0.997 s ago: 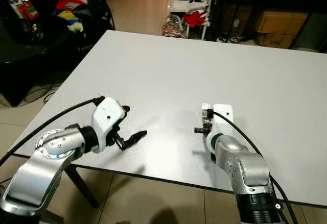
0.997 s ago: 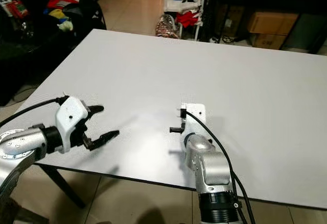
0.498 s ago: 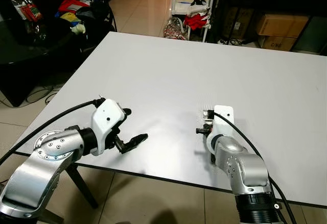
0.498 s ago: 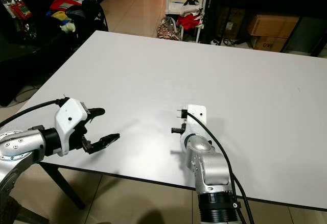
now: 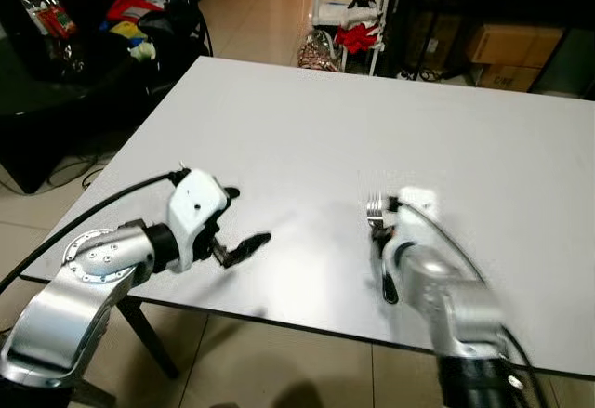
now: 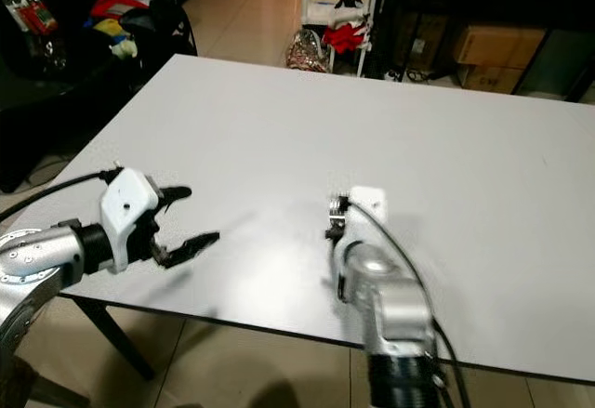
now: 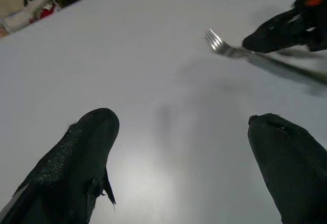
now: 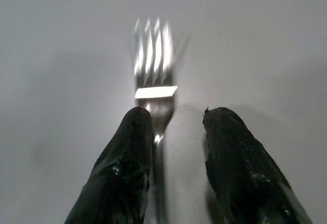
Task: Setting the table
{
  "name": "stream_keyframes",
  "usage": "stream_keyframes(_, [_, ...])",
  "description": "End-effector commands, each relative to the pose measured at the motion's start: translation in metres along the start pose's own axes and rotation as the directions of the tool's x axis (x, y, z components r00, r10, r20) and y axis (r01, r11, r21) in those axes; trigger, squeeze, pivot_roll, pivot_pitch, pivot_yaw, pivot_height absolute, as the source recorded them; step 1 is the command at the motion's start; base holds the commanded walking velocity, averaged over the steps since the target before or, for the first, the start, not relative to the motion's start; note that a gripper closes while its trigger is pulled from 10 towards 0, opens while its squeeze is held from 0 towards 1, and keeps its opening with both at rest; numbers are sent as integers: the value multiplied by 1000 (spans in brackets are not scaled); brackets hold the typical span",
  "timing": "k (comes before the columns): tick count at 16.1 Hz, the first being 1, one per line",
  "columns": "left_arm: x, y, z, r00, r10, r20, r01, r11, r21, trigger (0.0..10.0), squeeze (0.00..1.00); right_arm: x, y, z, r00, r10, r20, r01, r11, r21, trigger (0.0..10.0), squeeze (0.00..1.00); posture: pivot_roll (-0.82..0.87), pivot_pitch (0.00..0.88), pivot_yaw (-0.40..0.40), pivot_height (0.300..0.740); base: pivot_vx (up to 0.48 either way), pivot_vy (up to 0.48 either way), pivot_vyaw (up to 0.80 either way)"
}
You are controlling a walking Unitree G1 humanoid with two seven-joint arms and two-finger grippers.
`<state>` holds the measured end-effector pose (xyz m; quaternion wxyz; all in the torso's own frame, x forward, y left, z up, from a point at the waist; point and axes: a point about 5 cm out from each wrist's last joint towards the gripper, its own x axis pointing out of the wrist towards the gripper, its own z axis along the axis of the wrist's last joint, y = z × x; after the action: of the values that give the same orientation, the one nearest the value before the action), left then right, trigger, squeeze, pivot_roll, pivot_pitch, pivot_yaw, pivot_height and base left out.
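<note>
My right gripper (image 8: 171, 147) is open at a metal fork (image 8: 153, 66) on the white table (image 5: 307, 129), tines forward; light, stiff, slippery, best held mid-handle, I judge. Left gripper (image 5: 244, 231) hovers spread, empty.

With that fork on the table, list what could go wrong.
1. The fork lies against one finger of the right gripper, with a gap to the other; it may slip or twist.
2. The right arm is blurred, so placement may be imprecise.
3. The left gripper hovers open nearby; the arms could collide over the table.
</note>
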<state>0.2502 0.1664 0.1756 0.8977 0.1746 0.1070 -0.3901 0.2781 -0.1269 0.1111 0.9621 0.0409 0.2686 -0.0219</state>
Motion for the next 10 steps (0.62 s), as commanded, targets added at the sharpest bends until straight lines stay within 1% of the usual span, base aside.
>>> stream_keyframes(1, [-1,6,7,999,26,32,-26,1000,6,10000,0,-8,-4,14,998,2,61,-3,1000,15,10000,1000,49,0,-15,740,0,0,0])
stream_keyframes(2, [1,12,13,994,83,74,-83,997,-13,10000,0,-24,-11,28,989,10,151,-14,1000,22,10000,1000,39,0,-8,740,0,0,0])
stream_keyframes(3, [3,15,15,986,134,94,-132,991,-26,10000,0,-31,-14,32,983,15,185,-19,1000,18,10000,1000,23,0,2,740,0,0,0])
stream_keyframes(4, [6,19,18,967,219,128,-214,975,-53,10000,0,-42,-19,37,971,26,237,-31,999,14,10000,1000,15,0,5,740,0,0,0])
stream_keyframes(5, [7,22,17,930,340,139,-328,939,-104,10000,0,-56,-26,42,946,32,324,-25,999,-25,10000,1000,3,0,7,740,0,0,0])
stream_keyframes(6, [6,23,15,908,393,144,-376,917,-130,10000,0,-62,-32,42,934,25,356,-15,999,-32,10000,1000,3,0,7,740,0,0,0])
stream_keyframes(7, [6,22,15,900,409,147,-394,911,-122,10000,0,-66,-34,43,919,35,393,-18,999,-47,10000,1000,1,0,6,740,0,0,0])
stream_keyframes(8, [5,20,13,889,434,148,-418,900,-126,10000,0,-73,-40,44,896,14,443,17,998,-66,10000,1000,-6,0,9,740,0,0,0])
stream_keyframes(9, [5,17,11,876,462,139,-444,885,-144,10000,0,-76,-46,43,886,-18,463,45,998,-46,10000,1000,-14,0,12,740,0,0,0])
stream_keyframes(10, [6,15,10,869,478,129,-458,875,-156,10000,0,-78,-48,42,886,-29,463,42,999,-20,10000,1000,-19,0,12,740,0,-311,0])
